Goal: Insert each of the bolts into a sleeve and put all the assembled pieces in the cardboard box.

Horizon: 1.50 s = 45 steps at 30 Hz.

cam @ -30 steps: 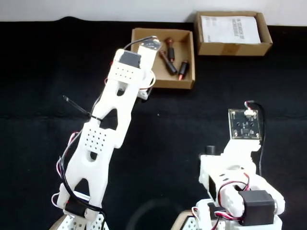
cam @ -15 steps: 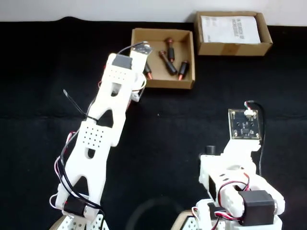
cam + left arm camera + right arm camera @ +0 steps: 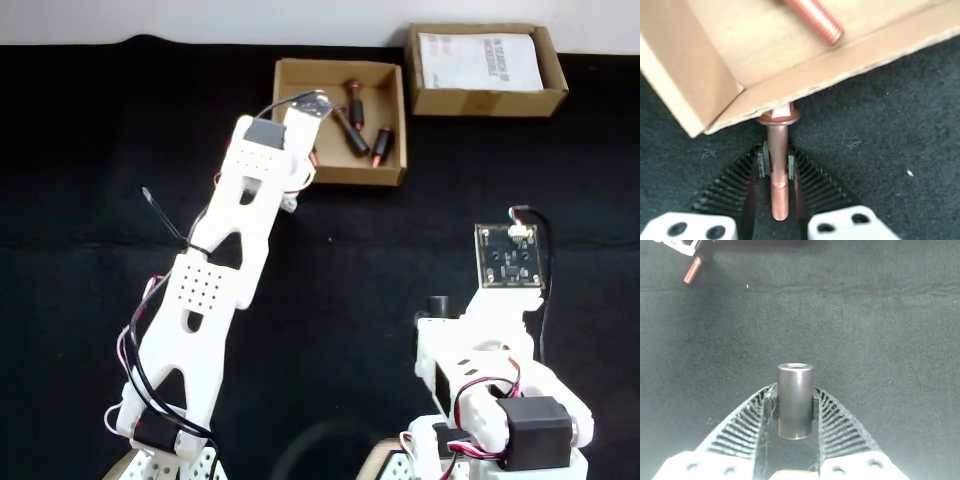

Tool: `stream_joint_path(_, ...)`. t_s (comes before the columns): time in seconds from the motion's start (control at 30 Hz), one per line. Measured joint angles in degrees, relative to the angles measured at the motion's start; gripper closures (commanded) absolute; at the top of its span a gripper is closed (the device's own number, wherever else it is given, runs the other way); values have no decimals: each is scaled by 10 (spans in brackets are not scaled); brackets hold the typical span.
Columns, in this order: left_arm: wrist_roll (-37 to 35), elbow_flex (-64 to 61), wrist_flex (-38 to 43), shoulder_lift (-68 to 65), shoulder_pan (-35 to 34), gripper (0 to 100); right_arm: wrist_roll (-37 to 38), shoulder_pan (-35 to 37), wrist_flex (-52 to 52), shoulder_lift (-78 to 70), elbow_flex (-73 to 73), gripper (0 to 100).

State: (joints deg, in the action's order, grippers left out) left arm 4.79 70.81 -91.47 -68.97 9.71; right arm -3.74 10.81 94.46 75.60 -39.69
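Left claw (image 3: 775, 161) is clenched on a copper-coloured flanged bolt (image 3: 777, 135), gripping it mid-shank. The flanged head points at the outer wall of the open brown cardboard box (image 3: 675, 75), close against it near a corner. Whether head and wall touch cannot be determined.

Right claw (image 3: 793, 402) is clenched around a dark grey cylindrical metal sleeve (image 3: 795, 377). The open bore faces away from the wrist, above the black cloth-covered bench (image 3: 880, 330).

In the high view the cardboard box sits at upper centre of the frame. The left arm extends to the box's lower left corner. The right arm stands at lower right, well apart from the box.

Status:
- Done: at least three assembled bolt-and-sleeve pieces (image 3: 351, 130) lie inside the cardboard box. The left arm hides part of the box floor, so the count may be higher.
- Left, as judged: the held bolt and held sleeve are not yet joined. They must be brought together, the bolt inserted, and the assembled piece placed in the box.
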Motion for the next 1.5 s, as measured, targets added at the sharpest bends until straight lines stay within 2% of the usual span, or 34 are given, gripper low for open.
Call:
stream_joint_path(0.13,0,24,-10,-3,0,992,0,0,-4,0,0,991)
stream_joint_path(0.3,0,98,-73,-1,-2,992,0,0,-38,0,-23,991)
stream_joint_path(0.57,-5,215,-91,79,-1,992,0,0,-168,0,-98,991)
stream_joint_path(0.73,-65,215,-91,178,-1,992,0,0,-275,-1,-160,991)
stream_joint_path(1.0,-108,215,-92,292,-1,992,0,1,-432,-1,-244,991)
stream_joint_path(1.27,-110,215,-97,385,1,992,0,70,-638,-1,-342,991)
stream_joint_path(1.37,-110,177,-98,439,4,992,0,95,-734,-2,-381,991)
stream_joint_path(1.5,-110,43,-98,546,4,991,0,119,-858,-2,-427,991)
